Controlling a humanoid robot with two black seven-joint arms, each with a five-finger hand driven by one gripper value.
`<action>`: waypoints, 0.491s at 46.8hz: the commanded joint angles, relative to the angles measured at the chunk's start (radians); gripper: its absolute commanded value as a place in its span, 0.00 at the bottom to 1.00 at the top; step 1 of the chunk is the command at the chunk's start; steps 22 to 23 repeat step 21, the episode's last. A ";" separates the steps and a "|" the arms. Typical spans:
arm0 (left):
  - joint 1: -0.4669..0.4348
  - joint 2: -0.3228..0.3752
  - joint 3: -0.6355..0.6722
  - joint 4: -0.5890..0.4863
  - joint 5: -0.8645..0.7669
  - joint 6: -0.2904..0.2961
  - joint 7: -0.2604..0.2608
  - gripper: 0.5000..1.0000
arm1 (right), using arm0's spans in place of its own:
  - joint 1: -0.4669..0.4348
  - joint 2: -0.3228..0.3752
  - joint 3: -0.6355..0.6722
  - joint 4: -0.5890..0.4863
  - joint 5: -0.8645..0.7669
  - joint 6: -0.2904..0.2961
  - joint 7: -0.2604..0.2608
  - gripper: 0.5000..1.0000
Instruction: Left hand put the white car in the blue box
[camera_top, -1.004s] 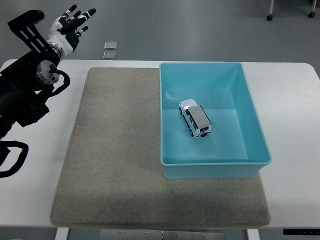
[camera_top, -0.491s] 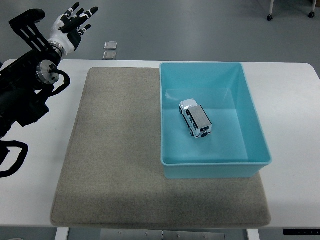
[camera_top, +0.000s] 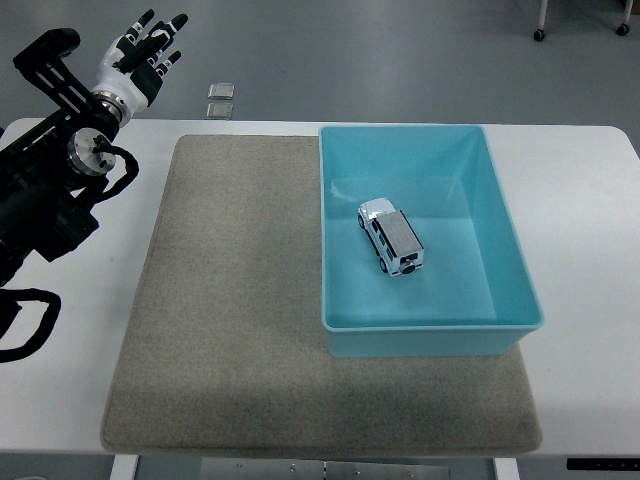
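The white car lies on the floor of the blue box, near its middle, nose pointing to the back left. The box stands on the right part of a grey mat. My left hand is raised at the far left corner of the table, well away from the box, fingers spread and holding nothing. Its black arm runs down the left edge of the picture. The right arm does not show.
Two small grey squares lie on the floor beyond the table's far edge. White table shows bare on both sides of the mat. A chair caster shows at the top right.
My left hand and forearm have drifted slightly left and up, away from the mat. The car and the box have not moved.
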 joint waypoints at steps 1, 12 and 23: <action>0.005 0.009 -0.004 -0.002 -0.002 -0.070 0.000 0.99 | 0.000 0.000 0.002 0.001 0.004 0.005 0.000 0.87; 0.013 0.010 -0.077 0.000 0.001 -0.105 0.000 0.99 | 0.000 0.000 0.000 0.005 0.003 -0.001 0.000 0.87; 0.013 0.010 -0.077 0.000 0.001 -0.096 0.000 0.99 | 0.003 0.000 0.002 0.011 0.000 0.013 0.002 0.87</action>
